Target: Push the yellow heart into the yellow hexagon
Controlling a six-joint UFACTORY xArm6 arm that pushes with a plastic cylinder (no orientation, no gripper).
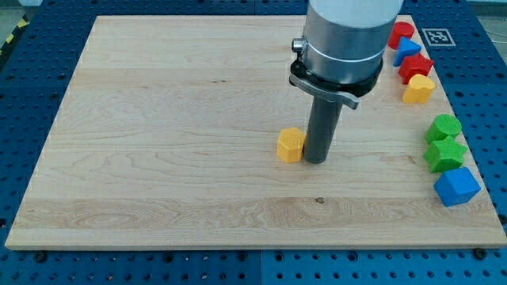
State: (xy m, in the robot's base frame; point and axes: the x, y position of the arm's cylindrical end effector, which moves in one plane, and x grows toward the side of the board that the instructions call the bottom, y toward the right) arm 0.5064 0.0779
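Note:
The yellow hexagon [290, 145] sits near the middle of the wooden board. My tip [315, 161] rests on the board right beside the hexagon's right side, touching or nearly touching it. The yellow heart [418, 89] lies far off at the view's right edge of the board, below the red blocks. The arm's grey body hangs over the upper middle of the board.
On the right edge stand a red block [402, 33], a blue triangle [407, 50], a red star-like block [415, 67], two green blocks [444, 127] [444, 153] and a blue cube [456, 186]. The board [158, 142] lies on a blue pegboard table.

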